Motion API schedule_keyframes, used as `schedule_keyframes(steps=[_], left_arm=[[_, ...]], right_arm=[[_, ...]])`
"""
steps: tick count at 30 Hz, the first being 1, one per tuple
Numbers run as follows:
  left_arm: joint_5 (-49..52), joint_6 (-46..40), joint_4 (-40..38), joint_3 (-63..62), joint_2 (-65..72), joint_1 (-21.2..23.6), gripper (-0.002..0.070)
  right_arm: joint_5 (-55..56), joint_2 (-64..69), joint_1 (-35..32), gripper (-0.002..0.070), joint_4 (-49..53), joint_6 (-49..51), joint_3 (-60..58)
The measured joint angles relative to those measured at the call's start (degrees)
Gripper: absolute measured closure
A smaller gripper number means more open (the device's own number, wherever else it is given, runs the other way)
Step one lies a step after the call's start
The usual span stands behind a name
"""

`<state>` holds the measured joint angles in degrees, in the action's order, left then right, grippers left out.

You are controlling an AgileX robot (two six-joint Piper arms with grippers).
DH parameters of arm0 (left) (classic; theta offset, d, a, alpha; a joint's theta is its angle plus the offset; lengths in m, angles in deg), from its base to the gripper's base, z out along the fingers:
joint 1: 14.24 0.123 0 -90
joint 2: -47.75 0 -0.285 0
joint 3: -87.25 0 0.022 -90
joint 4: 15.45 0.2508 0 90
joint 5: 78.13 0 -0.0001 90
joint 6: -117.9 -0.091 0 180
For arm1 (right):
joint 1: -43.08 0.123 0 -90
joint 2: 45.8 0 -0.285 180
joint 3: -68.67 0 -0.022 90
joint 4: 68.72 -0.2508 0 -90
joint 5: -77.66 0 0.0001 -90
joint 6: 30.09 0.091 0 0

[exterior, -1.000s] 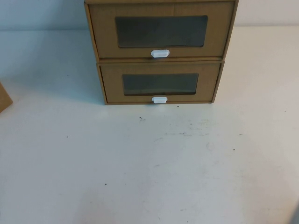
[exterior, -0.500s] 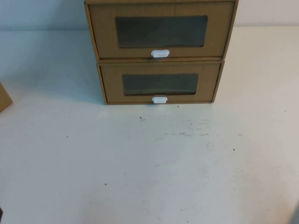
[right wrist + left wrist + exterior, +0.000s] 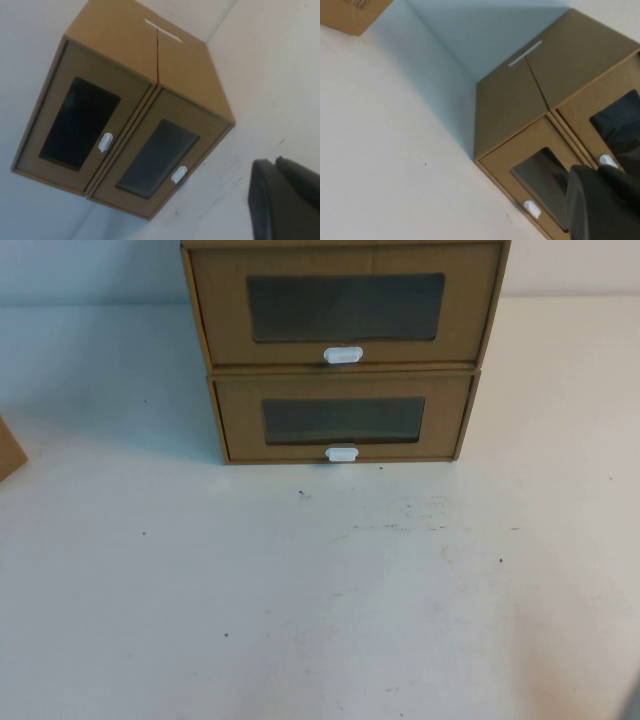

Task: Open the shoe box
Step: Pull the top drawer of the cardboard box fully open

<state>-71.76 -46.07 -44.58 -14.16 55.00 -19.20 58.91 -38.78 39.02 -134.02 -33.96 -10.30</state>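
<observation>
now, left end effector (image 3: 601,201), closed right end effector (image 3: 281,196), both facing boxes (image 3: 340,382)

Pretty plain setup: a white table (image 3: 300,620) fills nearly the whole view. It has a matte top with a scatter of tiny dark specks and a few faint grey scuffs just right of its middle. A pale wall (image 3: 90,270) runs along the table's far edge. The lighting's soft, bluish over the table's far left and warmer toward its right side. A brown cardboard corner (image 3: 8,450) pokes in at the table's left edge.
</observation>
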Motion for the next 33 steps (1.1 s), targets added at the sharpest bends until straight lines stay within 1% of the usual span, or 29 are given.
schedule_keyframes(steps=[3, 7, 9, 11, 13, 15, 17, 19, 22, 25, 29, 31, 33], left_arm=[[-0.5, 1.6, -1.3, 0.0, 0.0, 0.0, 0.0679], [4.1, 1.7, -1.8, 0.0, 0.0, 0.0, 0.0679], [7.1, 0.3, -1.8, -0.7, 0.0, 0.0, 0.0679], [9.6, -3.5, -1.1, -4.4, 0.2, 0.0, 0.0679], [11.2, -8.3, 1.0, -11.1, 2.7, 0.0, 0.0679], [13.7, -11.4, 5.7, -18.5, 7.8, 0.0, 0.0679], [18.2, -13.9, 11.0, -27.4, 15.5, 0.0, 0.0679], [22.7, -16.5, 14.6, -35.7, 24.1, 0.0, 0.0679], [29.4, -22.5, 16.3, -48.6, 36.1, 0.0, 0.0679], [34.9, -29.3, 13.7, -63.5, 47.7, 0.0, 0.0679], [41.5, -39.3, 5.7, -82.9, 63.4, 0.0, 0.0679], [43.4, -42.4, 2.6, -91.4, 70.0, 0.0, 0.0679], [44.1, -44.2, 0.1, -100.3, 76.3, -0.1, 0.0679]], right_arm=[[0.0, 0.0, 0.0, 0.0694, -0.1, 0.0, 0.0], [-0.5, 0.0, 0.0, 0.0694, -0.1, 0.0, 0.0], [-0.5, 0.0, 0.0, 0.0694, -0.1, -0.8, 0.0], [-0.5, 0.0, 0.0, 0.0694, 0.0, -3.6, 0.0], [-0.5, 0.0, 0.0, 0.0694, 0.1, -6.7, 0.0], [-0.5, 0.0, 0.0, 0.0694, 0.1, -10.0, 0.0], [-0.5, 0.0, 0.0, 0.0694, 0.1, -11.9, 0.0], [-0.3, 1.0, 0.0, 0.0694, 0.1, -13.1, 0.0], [1.1, 3.4, 0.0, 0.0694, -0.3, -15.0, 0.0], [5.7, 4.6, 0.0, 0.0694, -4.5, -15.6, 0.0], [14.7, 5.1, -0.1, 0.0694, -15.4, -16.4, 0.0], [14.8, 5.1, -0.1, 0.0694, -18.0, -18.8, 0.0], [12.1, 5.1, -0.1, 0.0694, -18.9, -23.7, 0.0]])
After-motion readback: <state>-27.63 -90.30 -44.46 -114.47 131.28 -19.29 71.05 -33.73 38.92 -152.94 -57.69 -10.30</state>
